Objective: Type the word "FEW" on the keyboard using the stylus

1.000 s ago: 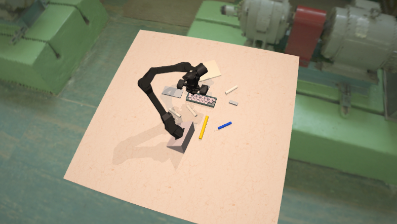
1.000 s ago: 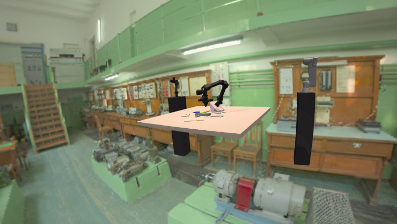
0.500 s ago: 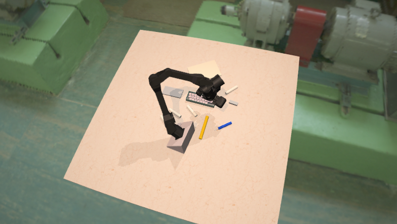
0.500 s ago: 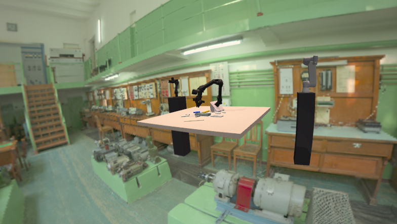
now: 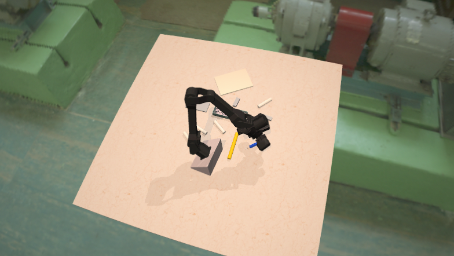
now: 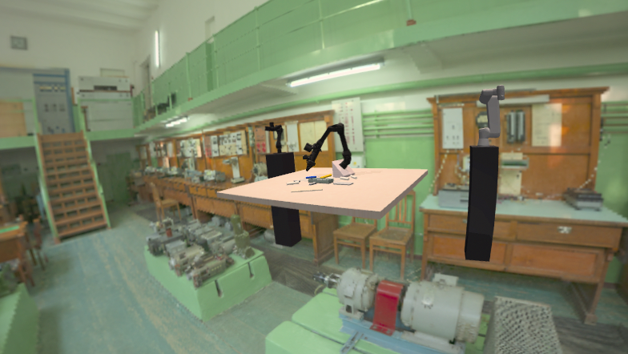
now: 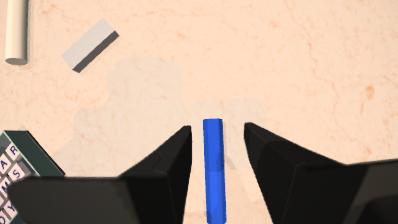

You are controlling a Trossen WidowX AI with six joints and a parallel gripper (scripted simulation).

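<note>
The blue stylus (image 5: 253,145) (image 6: 311,177) (image 7: 214,165) lies on the table, its thin tip showing in the top view. My gripper (image 6: 307,169) (image 7: 217,131) is part open and empty above the stylus. In the wrist view the stylus runs lengthwise between the two fingers, with a gap on both sides. In the top view the arm hides the fingertips and part of the stylus. The keyboard (image 5: 220,112) (image 6: 320,180) (image 7: 39,151) has a dark green frame and pale letter keys. The arm covers part of it in the top view, and only a corner shows at the wrist view's lower left.
A yellow rod (image 5: 233,146) lies between the stylus and the grey wedge (image 5: 216,157) by the arm's base. Cream cylinders (image 5: 219,126) (image 7: 16,35) and small grey blocks (image 5: 235,102) (image 7: 90,46) lie around the keyboard. A cream board (image 5: 233,81) and a grey plate (image 5: 202,107) lie farther off.
</note>
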